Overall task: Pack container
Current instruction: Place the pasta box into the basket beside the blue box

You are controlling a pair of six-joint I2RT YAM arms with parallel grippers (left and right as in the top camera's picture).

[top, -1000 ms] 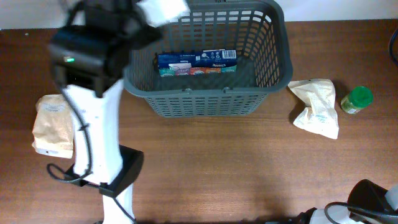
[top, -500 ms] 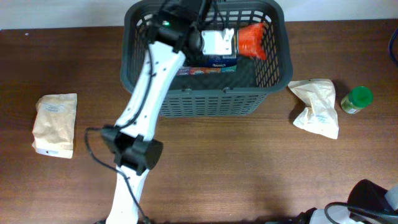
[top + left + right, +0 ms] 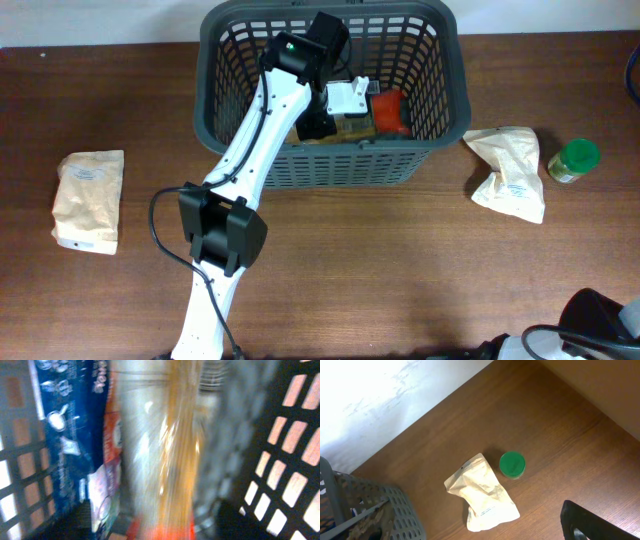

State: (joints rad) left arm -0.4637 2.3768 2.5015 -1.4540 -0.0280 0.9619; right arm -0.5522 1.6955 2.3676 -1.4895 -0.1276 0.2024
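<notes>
The container point(image 3: 330, 165) is a dark grey slotted basket at the table's back centre. My left arm reaches into it, and my left gripper point(image 3: 336, 108) hangs low inside. Just right of the gripper lies a clear packet with tan contents and an orange-red end point(image 3: 388, 108). In the left wrist view that packet point(image 3: 170, 450) is a blur down the middle. A blue box point(image 3: 70, 435) lies to its left and the basket wall point(image 3: 292, 460) stands on the right. Dark fingers point(image 3: 75, 520) stand wide on both sides, clear of the packet. Both right fingers show, with nothing at them.
A tan paper bag point(image 3: 88, 200) lies at the left. A crumpled cream pouch point(image 3: 510, 172) and a green-lidded jar point(image 3: 573, 160) sit right of the basket, and both the pouch point(image 3: 482, 495) and the jar point(image 3: 512, 464) show in the right wrist view. My right arm point(image 3: 600, 320) rests at the front right corner.
My left arm swung from the basket's left rim into the basket with the orange-ended packet and lowered it. Its jaws have come apart. The right arm has not moved.
</notes>
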